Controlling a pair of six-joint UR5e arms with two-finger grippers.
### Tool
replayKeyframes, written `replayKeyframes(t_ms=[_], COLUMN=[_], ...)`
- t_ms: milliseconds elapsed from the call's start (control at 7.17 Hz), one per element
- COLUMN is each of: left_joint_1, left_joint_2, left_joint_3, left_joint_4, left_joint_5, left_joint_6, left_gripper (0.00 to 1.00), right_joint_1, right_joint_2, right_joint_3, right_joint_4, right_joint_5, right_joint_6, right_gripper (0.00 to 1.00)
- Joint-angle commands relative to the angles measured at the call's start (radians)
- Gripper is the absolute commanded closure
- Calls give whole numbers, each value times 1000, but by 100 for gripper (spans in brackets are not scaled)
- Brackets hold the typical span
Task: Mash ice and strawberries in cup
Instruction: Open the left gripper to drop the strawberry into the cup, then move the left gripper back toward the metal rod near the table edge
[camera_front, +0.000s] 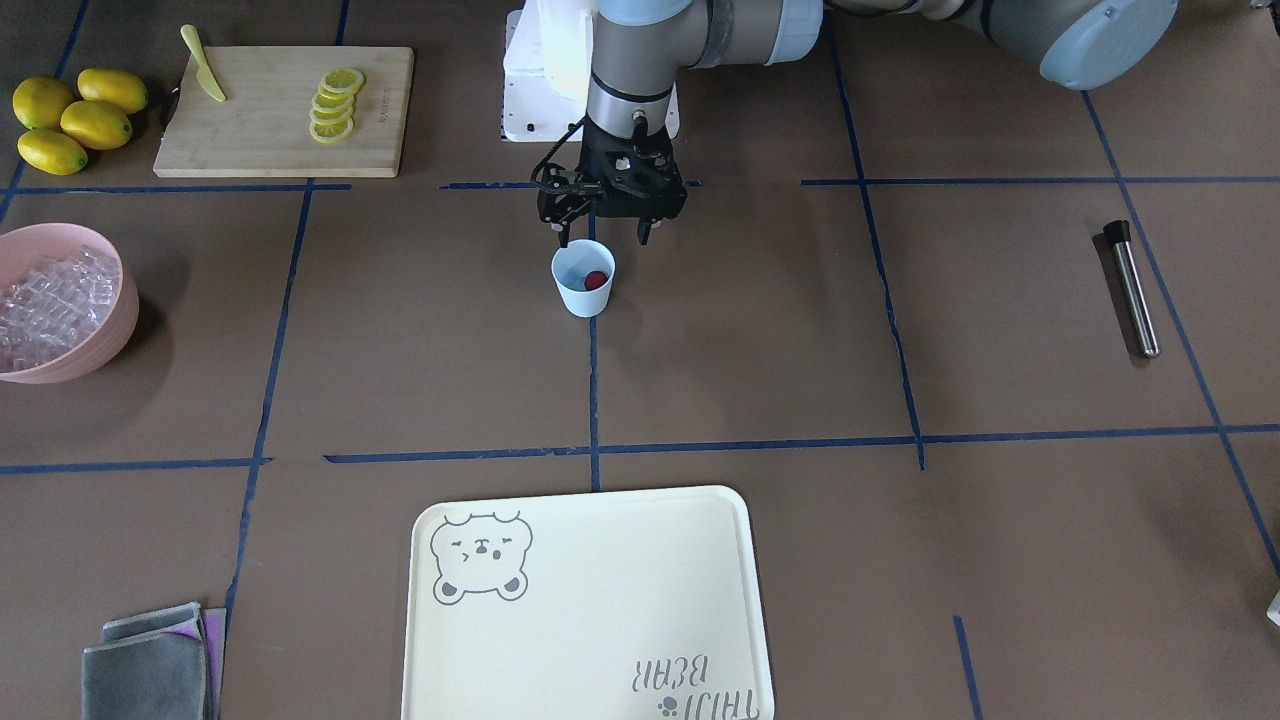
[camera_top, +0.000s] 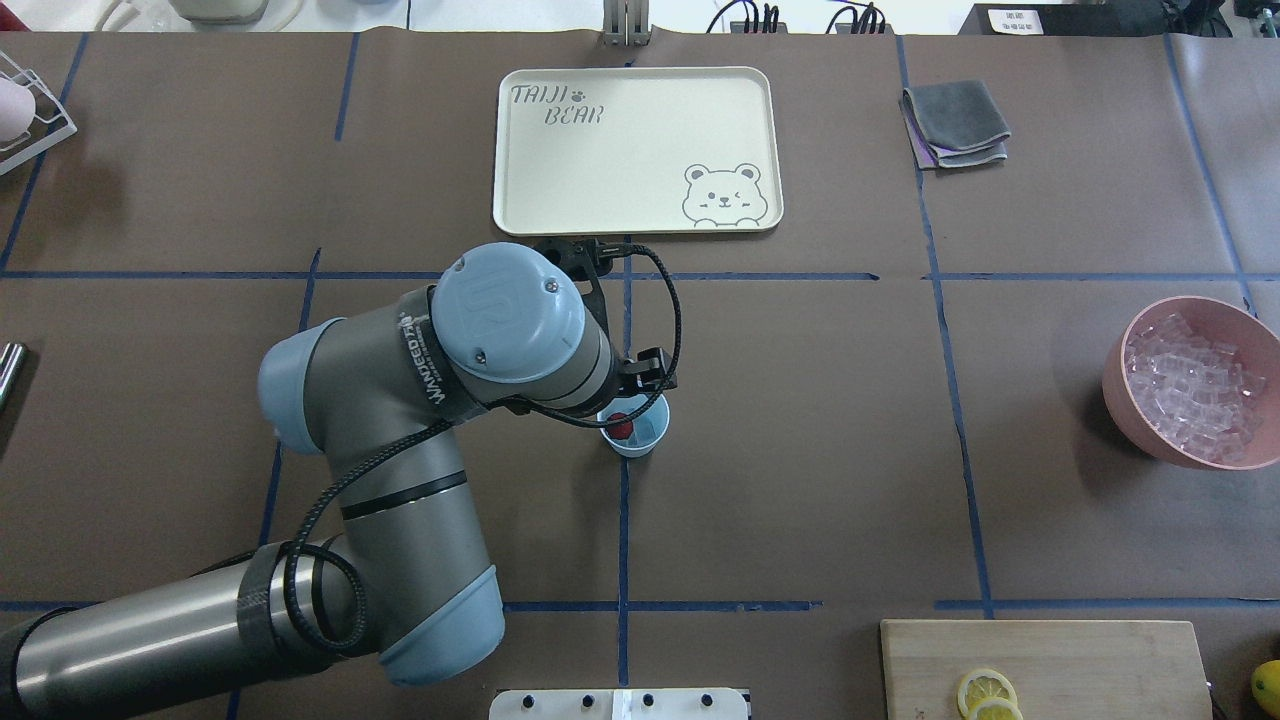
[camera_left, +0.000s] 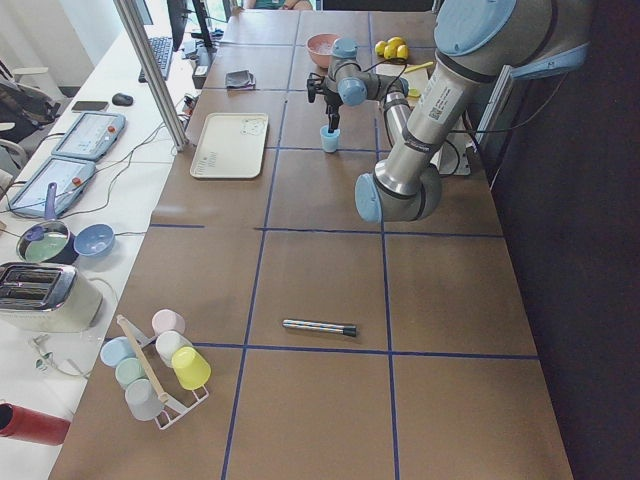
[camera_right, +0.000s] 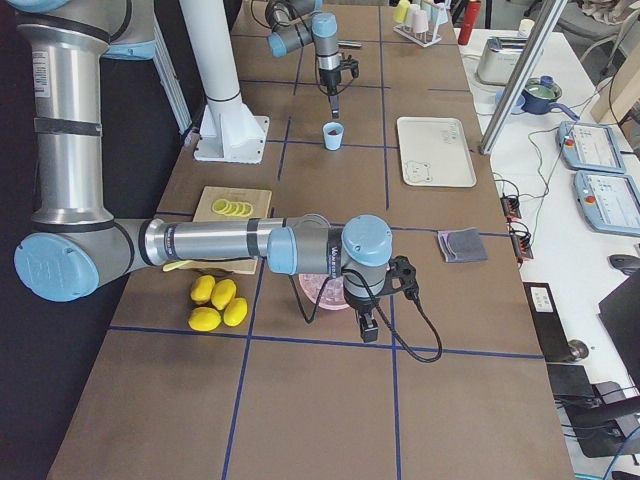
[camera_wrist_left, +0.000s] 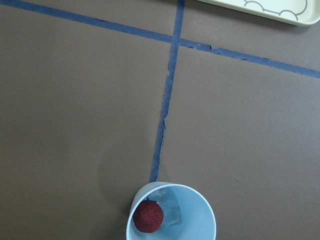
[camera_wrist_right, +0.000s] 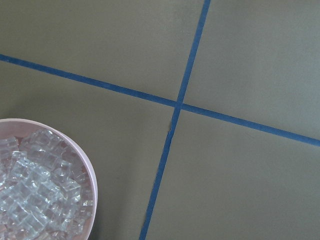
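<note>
Just behind the light blue cup (camera_front: 583, 295), which stands near the middle of the worktop a little toward the robot's edge, the left gripper (camera_front: 605, 238) hangs with its fingers spread wide and nothing between them. Inside the cup lie a dark red strawberry (camera_wrist_left: 148, 216) and, touching it, two clear ice cubes (camera_wrist_left: 172, 215). The bulk of the ice (camera_wrist_right: 35, 190) sits heaped in a pink bowl (camera_front: 105, 345) near the worktop's right end. The right gripper (camera_right: 366, 325) hovers close by the bowl; its fingers are wide apart. A steel rod (camera_front: 1135, 295) with a black tip, the likely mashing tool, lies well apart toward the left end.

The cup looks thin-walled and light, likely to skid or tip under a downward press. It probably wants a steadying hold around its wall below the rim, firm but not crushing. The strawberry should give easily; the ice is hard and slick and may jump aside. The rod appears stiff and smooth, best pinched squarely across its shaft so it cannot twist in the grip.
</note>
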Motion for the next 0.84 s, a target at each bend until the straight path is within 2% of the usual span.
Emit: replayKeyframes(t_ms=[0,140,419,698], left_joint_1=[-70,-127,-251,-366], left_joint_2=[66,86,207,316], left_joint_3=[-147,-191,-249,-251], left_joint_4=[170,238,245,245], left_joint_5=[-15,-74,-182,-260], left_joint_6=[144,216,384,569], left_gripper=[0,0,0,0], right_joint_1=[0,0,0,0], right_joint_2=[2,2,2,2], right_joint_3=[-28,-52,-101,-106], right_joint_4=[-1,10,84,98], right_joint_5=[7,7,7,11], right_joint_6=[1,-2,1,22], right_gripper=[1,1,1,1])
